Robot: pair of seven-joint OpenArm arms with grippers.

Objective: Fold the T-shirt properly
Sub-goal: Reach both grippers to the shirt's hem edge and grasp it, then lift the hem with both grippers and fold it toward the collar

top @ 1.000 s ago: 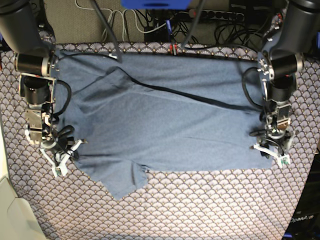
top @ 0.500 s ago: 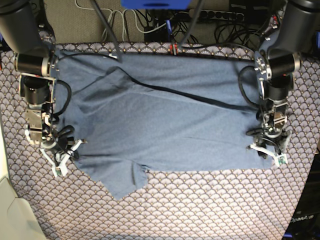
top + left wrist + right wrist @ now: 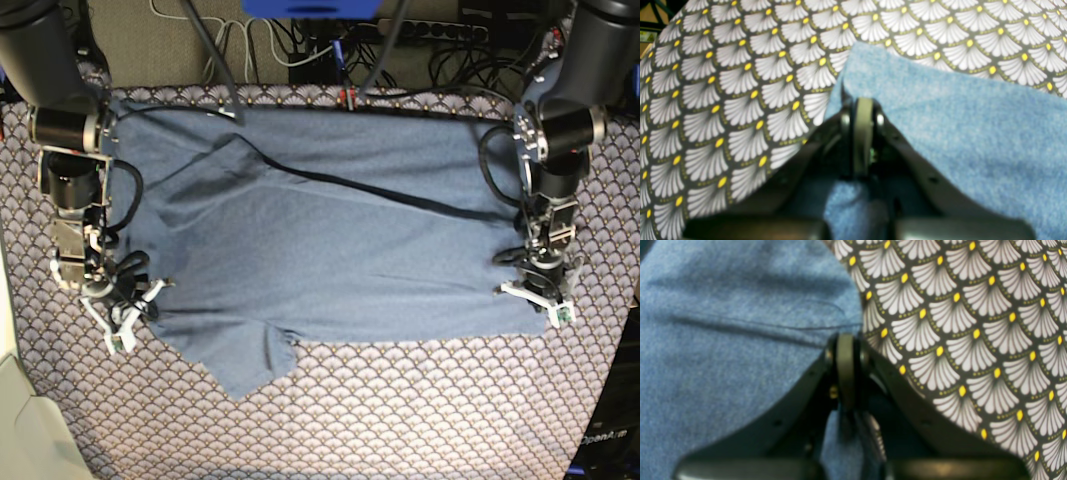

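Observation:
The slate-blue T-shirt (image 3: 330, 250) lies spread flat on the scallop-patterned tablecloth (image 3: 400, 410), with one sleeve pointing to the front left. No lettering shows on the shirt. A dark fold line (image 3: 380, 195) runs diagonally across it. My left gripper (image 3: 535, 303) is at the shirt's front right corner. In the left wrist view the left gripper (image 3: 862, 110) is shut on the shirt's edge (image 3: 957, 133). My right gripper (image 3: 125, 315) is at the shirt's front left edge. In the right wrist view the right gripper (image 3: 845, 346) is shut on the hem (image 3: 723, 340).
Cables and a power strip (image 3: 300, 40) lie behind the table's back edge. A pale object (image 3: 20, 420) stands at the front left corner. Bare tablecloth (image 3: 740, 100) stretches in front of the shirt and outside both grippers (image 3: 973, 323).
My left gripper has shifted slightly left and back at the shirt's front right corner. The right arm and the rest of the shirt have not moved.

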